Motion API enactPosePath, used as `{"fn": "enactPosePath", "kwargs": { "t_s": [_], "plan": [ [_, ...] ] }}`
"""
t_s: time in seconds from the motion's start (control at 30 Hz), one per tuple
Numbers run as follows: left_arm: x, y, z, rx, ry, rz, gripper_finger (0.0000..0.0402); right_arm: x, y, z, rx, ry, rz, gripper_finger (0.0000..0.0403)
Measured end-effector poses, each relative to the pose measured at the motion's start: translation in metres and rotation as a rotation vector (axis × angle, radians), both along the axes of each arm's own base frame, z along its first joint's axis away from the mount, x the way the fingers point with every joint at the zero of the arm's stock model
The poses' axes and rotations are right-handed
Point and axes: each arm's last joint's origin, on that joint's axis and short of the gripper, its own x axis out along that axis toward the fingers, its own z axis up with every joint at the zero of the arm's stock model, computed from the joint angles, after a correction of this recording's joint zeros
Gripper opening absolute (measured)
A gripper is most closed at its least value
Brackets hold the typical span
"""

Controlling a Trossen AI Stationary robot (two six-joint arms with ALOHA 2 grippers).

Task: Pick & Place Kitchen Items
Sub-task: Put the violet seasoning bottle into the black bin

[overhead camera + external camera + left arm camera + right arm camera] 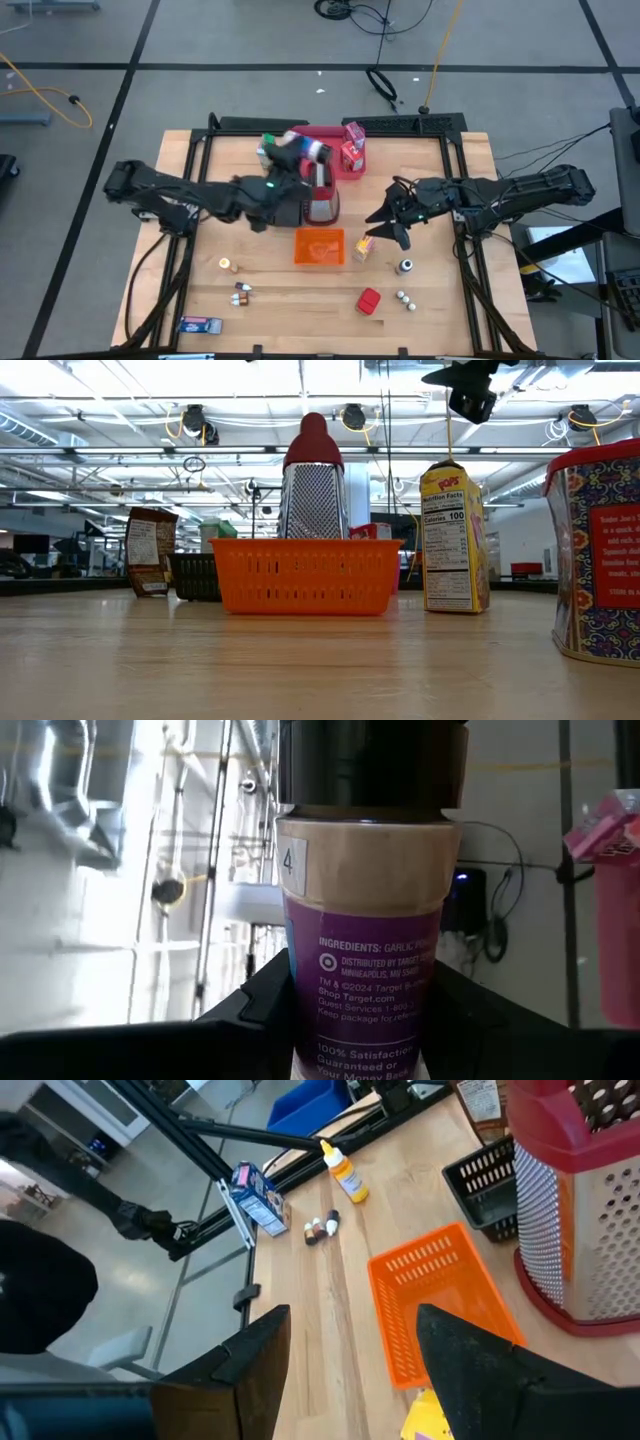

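Observation:
My left gripper (pixel 288 168) reaches in from the table's left, over the black basket (pixel 288 210) beside the red-and-silver grater (pixel 322 195), and is shut on a spice jar (pixel 365 920) with a purple label and dark lid. In the high view the jar (pixel 305 150) shows by the pink tray (pixel 325 132). My right gripper (pixel 383 222) hangs open above and just right of the upright yellow packet (pixel 365 243), touching nothing. It also shows high in the low view (pixel 470 395), above the packet (pixel 455 535). Its fingers (pixel 260 1360) frame the orange basket (pixel 440 1295). My left gripper (pixel 360 1060) pinches the spice jar between its two fingers (pixel 250 1020), one on each side of the jar's lower body (pixel 350 1040). The lidded end (pixel 370 760) sticks out away from the gripper. In its wrist view the room and a pink carton show behind the jar.
A pink carton (pixel 352 150) and something green stand at the tray. Nearer lie a small bottle (pixel 228 264), small shakers (pixel 242 290), a blue carton (pixel 200 325), a red box (pixel 368 300), tiny shakers (pixel 405 298) and a dark bottle (pixel 405 265).

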Motion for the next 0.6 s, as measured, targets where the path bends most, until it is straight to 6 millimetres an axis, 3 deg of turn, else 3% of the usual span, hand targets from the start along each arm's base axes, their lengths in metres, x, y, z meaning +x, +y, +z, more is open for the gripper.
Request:
{"fn": "enactPosePath", "kwargs": {
  "t_s": [0.4, 0.6],
  "plan": [
    [-0.088, 0.006, -0.010, -0.203, -0.255, -0.061, 0.0150, -0.001, 0.000, -0.001, -0.024, 0.008, 0.008, 0.0210],
    [-0.117, 0.004, -0.020, -0.532, -0.410, -0.281, 0.0150, 0.000, 0.000, -0.001, -0.033, 0.006, 0.007, 0.0210]
  ]
}}
